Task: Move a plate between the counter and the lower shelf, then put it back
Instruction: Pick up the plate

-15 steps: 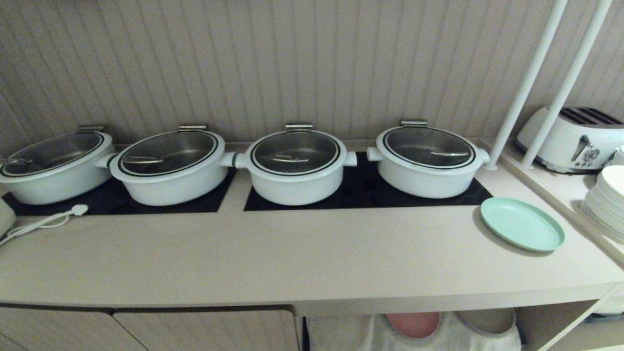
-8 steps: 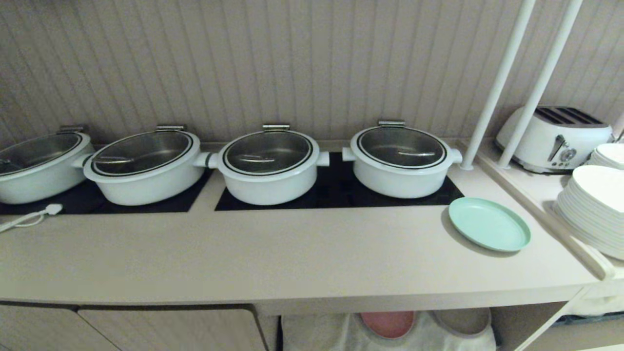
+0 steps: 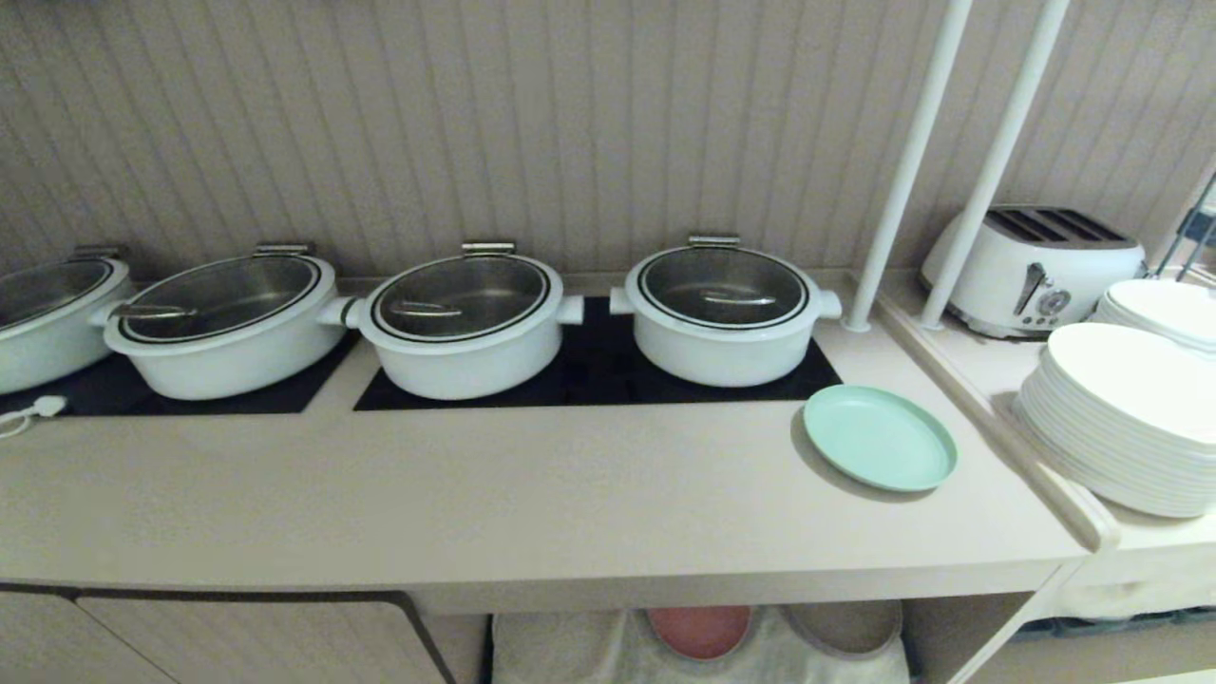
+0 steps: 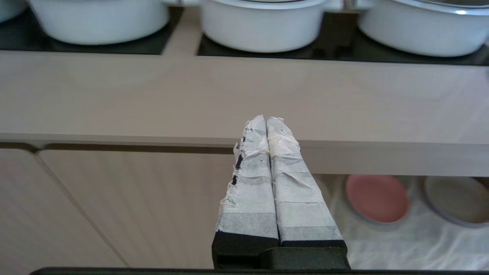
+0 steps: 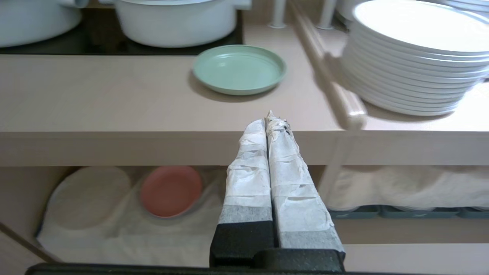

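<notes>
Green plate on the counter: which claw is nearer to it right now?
Right. The right claw sits shut, facing the green plate from short of the counter edge. The left claw, also shut, faces the pots.

Cut off and hidden parts

In the head view the bench (image 3: 475,503) front hides most of the lower shelf (image 3: 589,655); the pink plate (image 3: 698,630) shows only partly, and the leftmost pot (image 3: 43,318) is cropped by the edge.

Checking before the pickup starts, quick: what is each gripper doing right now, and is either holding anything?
Left gripper: shut, holding nothing, in front of the counter edge.
Right gripper: shut, holding nothing, short of the green plate.
</notes>
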Controlling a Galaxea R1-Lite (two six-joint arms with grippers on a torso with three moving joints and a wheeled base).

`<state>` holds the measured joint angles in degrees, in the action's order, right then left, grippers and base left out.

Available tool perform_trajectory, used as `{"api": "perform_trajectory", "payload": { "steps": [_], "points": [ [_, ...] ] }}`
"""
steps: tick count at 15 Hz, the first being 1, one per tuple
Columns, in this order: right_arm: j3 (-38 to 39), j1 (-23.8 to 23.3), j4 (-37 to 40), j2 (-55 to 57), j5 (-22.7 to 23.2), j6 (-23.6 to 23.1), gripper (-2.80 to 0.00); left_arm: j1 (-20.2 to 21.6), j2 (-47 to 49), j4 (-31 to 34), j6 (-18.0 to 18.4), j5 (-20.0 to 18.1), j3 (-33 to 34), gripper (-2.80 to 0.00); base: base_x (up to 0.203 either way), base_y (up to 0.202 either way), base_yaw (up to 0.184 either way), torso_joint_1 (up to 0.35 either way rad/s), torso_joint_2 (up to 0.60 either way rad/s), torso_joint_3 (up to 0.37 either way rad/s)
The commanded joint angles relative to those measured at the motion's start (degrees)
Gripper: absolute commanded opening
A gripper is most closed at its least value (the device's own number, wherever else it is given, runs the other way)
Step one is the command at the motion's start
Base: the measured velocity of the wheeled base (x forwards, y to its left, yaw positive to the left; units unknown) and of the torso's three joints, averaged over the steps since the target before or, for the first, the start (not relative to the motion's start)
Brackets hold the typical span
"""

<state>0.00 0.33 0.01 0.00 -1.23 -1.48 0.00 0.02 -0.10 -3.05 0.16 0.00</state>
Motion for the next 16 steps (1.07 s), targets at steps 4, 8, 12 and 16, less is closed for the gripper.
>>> {"api": "perform_trajectory", "payload": {
  "steps": [4,8,12,16],
  "points": [
    [0.0,0.0,0.0,0.0,0.0,0.0,-2.8,0.0,0.0,0.0,0.0,0.0,0.0,-2.8,0.0,-0.19,0.002,0.003,0.0,0.003],
    [0.0,0.0,0.0,0.0,0.0,0.0,-2.8,0.0,0.0,0.0,0.0,0.0,0.0,-2.8,0.0,-0.062,0.002,0.005,0.0,0.002],
    [0.0,0.0,0.0,0.0,0.0,0.0,-2.8,0.0,0.0,0.0,0.0,0.0,0.0,-2.8,0.0,0.0,0.0,0.0,0.0,0.0],
    [0.0,0.1,0.0,0.0,0.0,0.0,-2.8,0.0,0.0,0.0,0.0,0.0,0.0,-2.8,0.0,0.0,0.0,0.0,0.0,0.0]
  ]
}}
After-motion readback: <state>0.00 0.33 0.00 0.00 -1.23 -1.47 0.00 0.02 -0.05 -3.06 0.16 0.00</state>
